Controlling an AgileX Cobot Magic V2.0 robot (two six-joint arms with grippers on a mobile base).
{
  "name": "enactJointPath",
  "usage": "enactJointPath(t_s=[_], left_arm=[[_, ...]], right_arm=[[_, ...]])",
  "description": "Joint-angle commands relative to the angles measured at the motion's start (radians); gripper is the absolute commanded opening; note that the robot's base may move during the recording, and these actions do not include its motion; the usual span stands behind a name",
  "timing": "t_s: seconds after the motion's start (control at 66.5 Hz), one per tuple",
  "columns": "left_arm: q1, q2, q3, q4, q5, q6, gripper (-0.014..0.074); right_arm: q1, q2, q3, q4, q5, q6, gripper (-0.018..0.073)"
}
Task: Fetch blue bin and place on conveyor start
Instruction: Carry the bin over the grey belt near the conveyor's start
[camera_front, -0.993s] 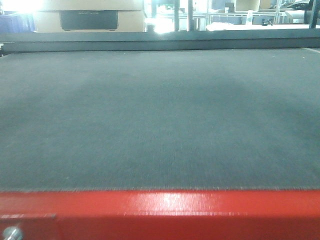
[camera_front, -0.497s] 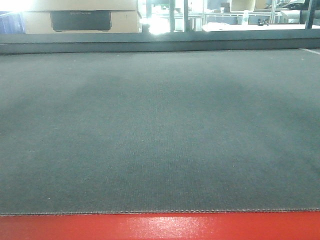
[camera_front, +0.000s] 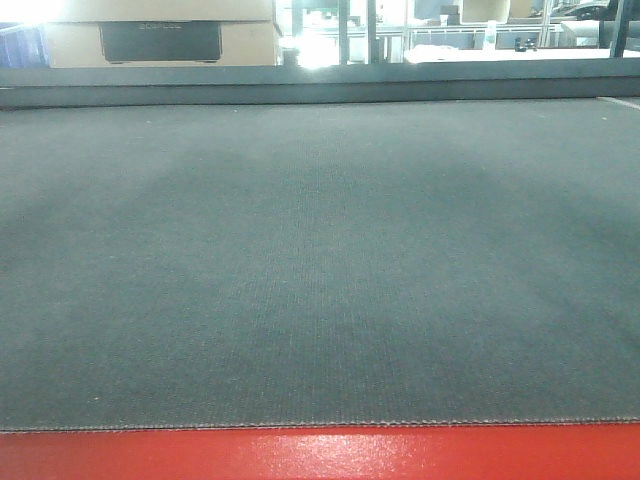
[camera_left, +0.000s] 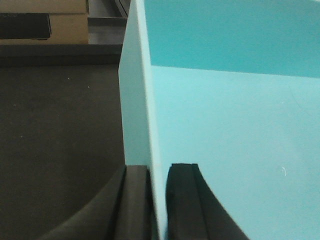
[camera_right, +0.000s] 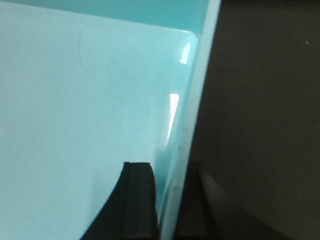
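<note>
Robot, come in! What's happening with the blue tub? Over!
Left gripper shut on blue bin wall. Right gripper shut on its other wall. Conveyor start ahead, nothing in the way.

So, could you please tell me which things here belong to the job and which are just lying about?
Job: blue bin; conveyor start with its red frame; left gripper and right gripper, each shut on a bin wall.
Lying about: cardboard box beyond the conveyor; metal framing far behind.
</note>
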Motion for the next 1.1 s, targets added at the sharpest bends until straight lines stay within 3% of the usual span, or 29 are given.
enactJointPath(t_s=[0.0,0.482,0.767,0.888,1.083], left_arm=[[0.0,-0.021,-0.011,0.015,-0.068,0.001,-0.0111],[0.0,-0.021,-0.011,0.015,-0.077,0.001,-0.0111],[0.002,-0.003,0.065,0.035,0.08,0.001,-0.0111],[0.009,0.016,0.191,0.027,0.007,0.001,-0.0111],[0.013,0.081,0.371,0.011,-0.178,0.001,-0.0111]], right_arm=[[-0.006,-0.014,-0.007,-0.027,-0.015,-0.027,-0.0153],[-0.006,-0.014,-0.007,0.0,-0.067,-0.027,-0.0153],[-0.006,0.039,-0.005,0.025,-0.05,-0.027,-0.0153],[-0.006,0.123,0.013,0.025,-0.006,-0.027,-0.0153],[-0.006,0.237,0.14,0.028,-0.046,-0.027,-0.0153]])
